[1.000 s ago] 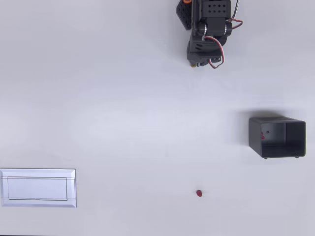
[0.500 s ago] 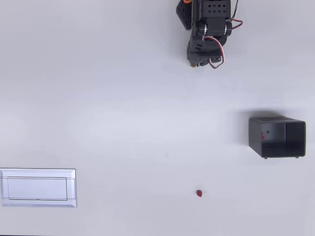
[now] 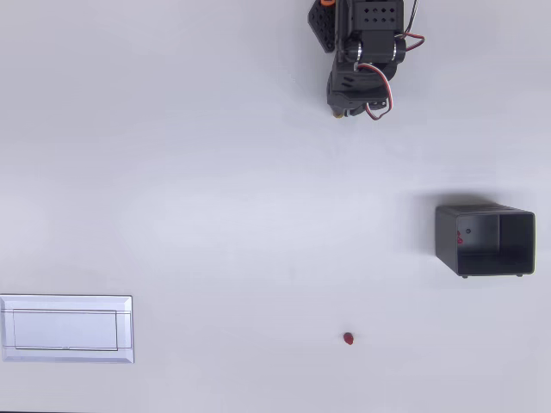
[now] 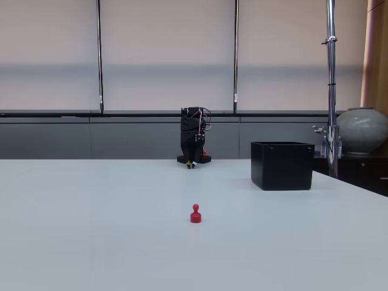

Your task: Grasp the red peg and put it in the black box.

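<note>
While upright on the table [image 3: 215,215], red peg [image 4: 195,213] well apart from folded fingers [image 4: 191,163].

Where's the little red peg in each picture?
Overhead view: the red peg lies near the bottom, right of middle, alone on the white table.
Fixed view: the red peg stands upright at the centre, in front of the arm.
Shared landmark: the black box, to its right in both.

Overhead view straight down on the table [image 3: 215,172], fixed view low at the table's edge facing the arm [image 4: 194,138], both sharing the black box [image 3: 485,240] and the red peg [image 4: 195,214]
</note>
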Available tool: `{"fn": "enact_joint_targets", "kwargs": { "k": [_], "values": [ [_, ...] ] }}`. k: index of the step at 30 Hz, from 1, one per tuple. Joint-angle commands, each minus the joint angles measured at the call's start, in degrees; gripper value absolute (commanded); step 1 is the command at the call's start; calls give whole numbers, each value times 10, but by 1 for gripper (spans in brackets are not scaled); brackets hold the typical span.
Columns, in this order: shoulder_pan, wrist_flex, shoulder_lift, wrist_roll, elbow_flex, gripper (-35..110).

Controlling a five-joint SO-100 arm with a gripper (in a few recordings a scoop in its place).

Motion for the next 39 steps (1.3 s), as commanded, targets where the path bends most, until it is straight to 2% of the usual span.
{"fn": "enact_joint_targets", "kwargs": {
  "k": [1, 7, 9, 12, 16, 22, 27, 31, 39],
  "values": [
    [-11, 19, -18, 5, 4, 0],
    [-9, 19, -15, 12, 4, 0],
    [-1, 8, -6, 129, 4, 0],
    [0, -51, 35, 138, 4, 1],
    [-10, -214, 142, 90, 4, 2],
    [-8, -510, 350, 33, 8, 5],
    [-16, -614, 451, 65, 11, 0],
    [-10, -788, 583, 76, 12, 0],
    [-18, -1051, 769, 44, 18, 10]
  ]
}}
